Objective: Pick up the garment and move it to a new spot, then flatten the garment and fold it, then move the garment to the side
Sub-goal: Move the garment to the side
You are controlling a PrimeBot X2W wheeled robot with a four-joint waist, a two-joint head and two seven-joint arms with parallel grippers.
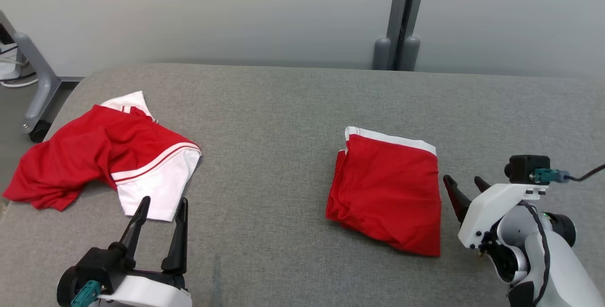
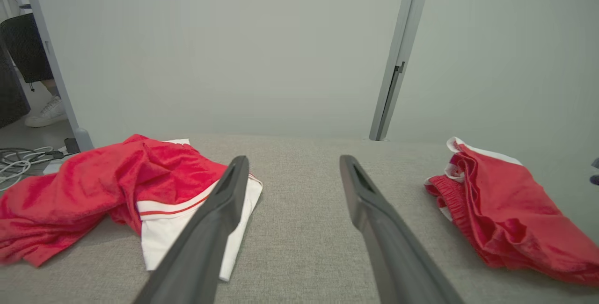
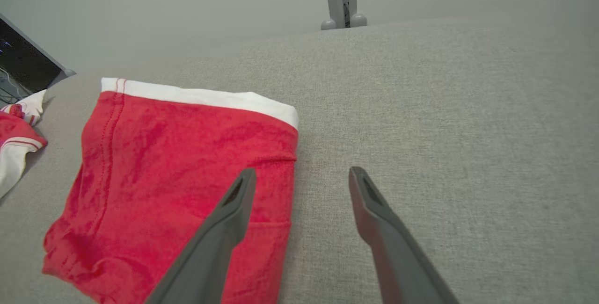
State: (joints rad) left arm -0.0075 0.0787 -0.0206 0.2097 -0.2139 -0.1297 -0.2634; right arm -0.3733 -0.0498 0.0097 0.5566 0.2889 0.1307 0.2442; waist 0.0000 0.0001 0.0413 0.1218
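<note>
Nearest to us, our left gripper (image 1: pixel 164 200) is wide open and holds nothing. Its tips are just by the white edge of the crumpled garment (image 1: pixel 104 151). We cannot tell if they touch it. Our right gripper (image 1: pixel 462 180) is wide open and empty too. The folded garment (image 1: pixel 387 189) lies just beside it, at its 9 o'clock.

The crumpled garment lies in a red and white heap on the grey tabletop (image 1: pixel 274 108), at 10 o'clock from the middle. We think moving the folded garment to the side is our job now.

To do it well, we should reach the right gripper left to the folded garment's right edge, while the left gripper waits. Then we pinch all the folded layers, not just the top one. We should lift high, so nothing drags. The side of the table is a good new spot, well apart from the crumpled garment.

Far off at 1 o'clock stands a grey post (image 1: pixel 401 14).
</note>
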